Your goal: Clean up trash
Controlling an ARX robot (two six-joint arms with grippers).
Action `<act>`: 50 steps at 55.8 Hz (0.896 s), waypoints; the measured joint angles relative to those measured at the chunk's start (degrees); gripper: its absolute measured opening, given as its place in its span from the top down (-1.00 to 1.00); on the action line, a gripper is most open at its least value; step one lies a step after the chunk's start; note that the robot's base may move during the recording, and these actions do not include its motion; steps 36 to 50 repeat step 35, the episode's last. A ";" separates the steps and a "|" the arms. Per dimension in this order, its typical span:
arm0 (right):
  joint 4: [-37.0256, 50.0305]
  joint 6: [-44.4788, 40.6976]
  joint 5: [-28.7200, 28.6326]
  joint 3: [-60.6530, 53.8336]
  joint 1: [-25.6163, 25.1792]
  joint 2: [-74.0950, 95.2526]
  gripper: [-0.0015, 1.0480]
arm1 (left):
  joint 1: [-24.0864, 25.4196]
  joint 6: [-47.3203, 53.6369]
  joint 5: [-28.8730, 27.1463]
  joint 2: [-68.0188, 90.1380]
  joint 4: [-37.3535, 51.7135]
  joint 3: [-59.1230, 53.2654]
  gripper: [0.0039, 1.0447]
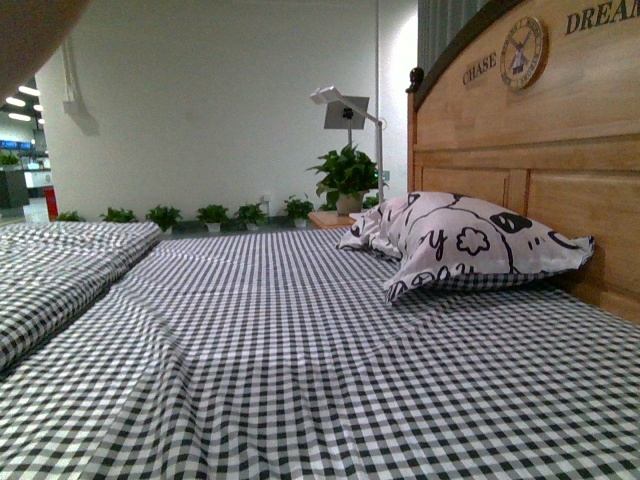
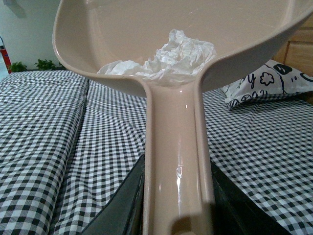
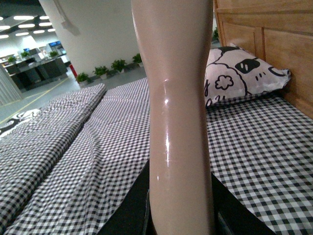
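Tissue wad [image 2: 166, 58] sat loose in the beige dustpan [image 2: 122, 44], left jaws clamped on its handle [image 2: 177, 166]. Right jaws gripped a similar beige handle [image 3: 178, 122]. Wad looked featherlight, soft; best kept cupped and carried level over the bed [image 1: 300, 380].

- Pillow [image 1: 460, 240] lies on the bed [image 1: 300, 380], right side, against the headboard [image 1: 540, 150].
- Tissue wad [image 2: 171, 56] sits in the dustpan [image 2: 161, 44], above the bed.
- Potted plants [image 1: 215, 215] line the far wall behind the bed.
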 joint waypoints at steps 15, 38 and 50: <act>0.00 0.00 0.02 0.00 0.00 0.00 0.64 | 0.00 0.00 0.02 0.00 0.02 0.00 0.46; 0.00 0.00 0.02 0.00 0.00 0.00 0.64 | 0.00 0.00 0.02 0.00 0.02 0.00 0.46; 0.00 0.00 0.02 0.00 0.00 0.00 0.64 | 0.00 0.00 0.02 0.00 0.02 0.00 0.46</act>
